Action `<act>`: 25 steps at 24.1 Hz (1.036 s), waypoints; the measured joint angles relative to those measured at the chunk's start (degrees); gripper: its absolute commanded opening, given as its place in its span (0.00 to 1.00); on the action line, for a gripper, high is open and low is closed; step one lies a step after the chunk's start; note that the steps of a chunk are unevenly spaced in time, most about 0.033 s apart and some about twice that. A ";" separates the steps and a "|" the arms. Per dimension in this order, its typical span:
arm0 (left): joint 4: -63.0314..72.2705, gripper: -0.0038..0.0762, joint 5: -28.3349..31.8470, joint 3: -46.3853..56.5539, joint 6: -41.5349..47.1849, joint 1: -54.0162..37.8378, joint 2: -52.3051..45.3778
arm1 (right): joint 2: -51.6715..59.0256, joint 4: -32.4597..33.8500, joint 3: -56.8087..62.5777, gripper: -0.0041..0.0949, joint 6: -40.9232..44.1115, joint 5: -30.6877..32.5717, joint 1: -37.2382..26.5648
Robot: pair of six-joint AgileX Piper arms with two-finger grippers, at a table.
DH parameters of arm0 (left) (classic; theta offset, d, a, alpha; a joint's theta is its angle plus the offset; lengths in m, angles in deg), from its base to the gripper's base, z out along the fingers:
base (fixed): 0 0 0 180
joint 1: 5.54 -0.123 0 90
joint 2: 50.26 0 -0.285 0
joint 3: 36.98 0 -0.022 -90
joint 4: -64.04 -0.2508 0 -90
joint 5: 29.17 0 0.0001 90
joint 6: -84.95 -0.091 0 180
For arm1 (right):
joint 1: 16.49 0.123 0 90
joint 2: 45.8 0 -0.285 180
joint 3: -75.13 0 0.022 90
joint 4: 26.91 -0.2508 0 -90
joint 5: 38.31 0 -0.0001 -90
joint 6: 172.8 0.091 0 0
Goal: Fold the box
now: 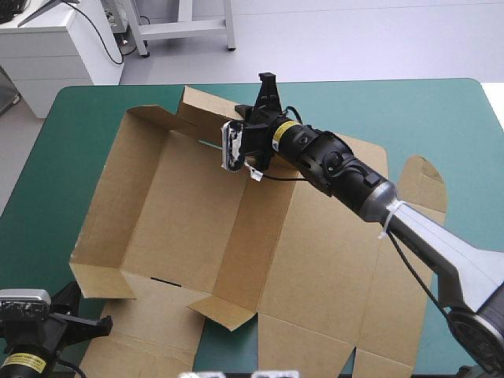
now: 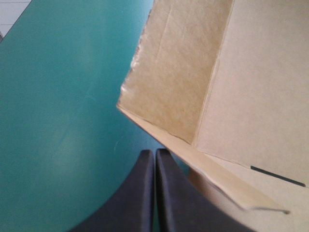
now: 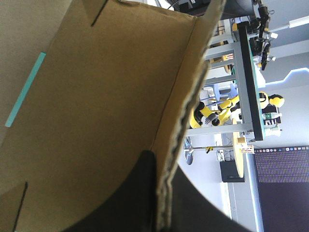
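The brown box (image 1: 197, 205) lies across the teal-green table, its left half standing up as a shallow tray with raised walls and its right panels flat. At the far wall my right gripper (image 1: 266, 83) is shut on that wall's upper edge. The right wrist view shows the board edge (image 3: 181, 121) running between the black fingers of that gripper (image 3: 161, 162). My left gripper (image 1: 98, 323) sits low at the table's near left, just off the tray's near-left corner. In the left wrist view it (image 2: 154, 153) is shut with nothing in it, and the box corner (image 2: 159, 96) is just ahead.
Bare teal-green cover (image 1: 71, 142) lies left of the box and along the far edge. Loose flaps (image 1: 224, 311) stick out at the box's near side. A rounded flap (image 1: 421, 181) lies flat at the right. A white cabinet (image 1: 55, 47) stands beyond the far left corner.
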 measured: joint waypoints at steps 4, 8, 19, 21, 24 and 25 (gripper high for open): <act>0.00 0.04 0.00 0.00 0.00 0.00 0.00 | -3.57 0.21 0.00 0.02 -2.17 -2.99 0.00; 0.00 0.04 0.00 0.00 0.00 0.00 0.00 | -7.19 0.27 0.38 0.02 -6.09 -8.56 0.00; 0.00 0.04 0.00 0.04 0.00 0.00 0.00 | -13.09 1.06 0.45 0.04 -1.64 -20.04 0.00; 0.00 0.04 0.00 0.04 0.00 0.00 0.00 | -13.28 1.06 0.45 0.12 4.28 -20.55 0.00; 0.00 0.04 0.00 0.04 0.00 0.00 0.00 | -13.28 1.06 0.45 0.31 6.09 -21.08 0.00; 0.00 0.04 0.00 0.04 0.00 0.00 0.00 | -13.28 1.01 0.45 0.43 6.69 -21.02 0.00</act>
